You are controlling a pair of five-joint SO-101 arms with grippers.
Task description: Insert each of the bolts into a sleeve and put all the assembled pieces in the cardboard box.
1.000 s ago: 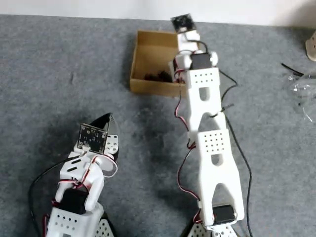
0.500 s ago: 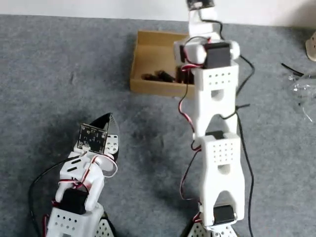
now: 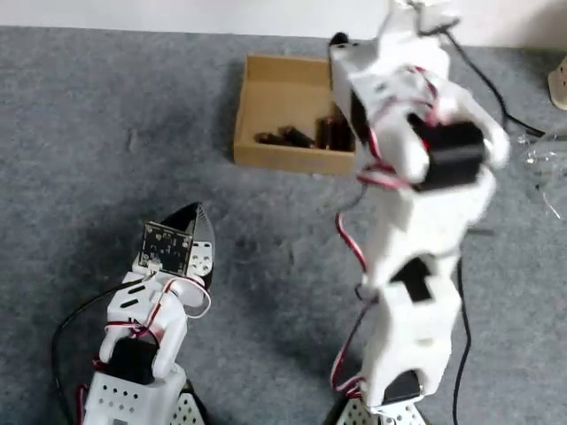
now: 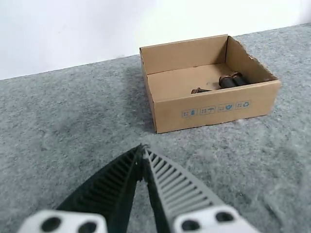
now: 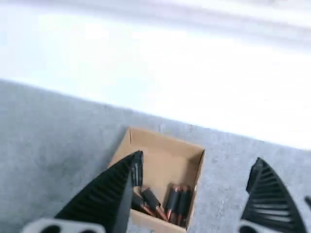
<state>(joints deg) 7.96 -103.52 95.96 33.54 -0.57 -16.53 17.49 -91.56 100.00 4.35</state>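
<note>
The cardboard box stands at the far middle of the grey mat, with several dark assembled pieces lying inside along its near wall. They appear again in the box as pieces in the left wrist view, and in the box as pieces in the right wrist view. My right arm is raised high over the box's right side; its gripper is open and empty, looking down on the box. My left gripper is held low above the mat, near left, shut and empty.
Clear plastic items and a pale object lie at the mat's right edge. A white wall edge runs along the far side. Open grey mat lies left of the box and between the two arms.
My right arm has lifted up and back from over the box, rising toward the camera. More pieces now show in the box. The left arm has not moved.
</note>
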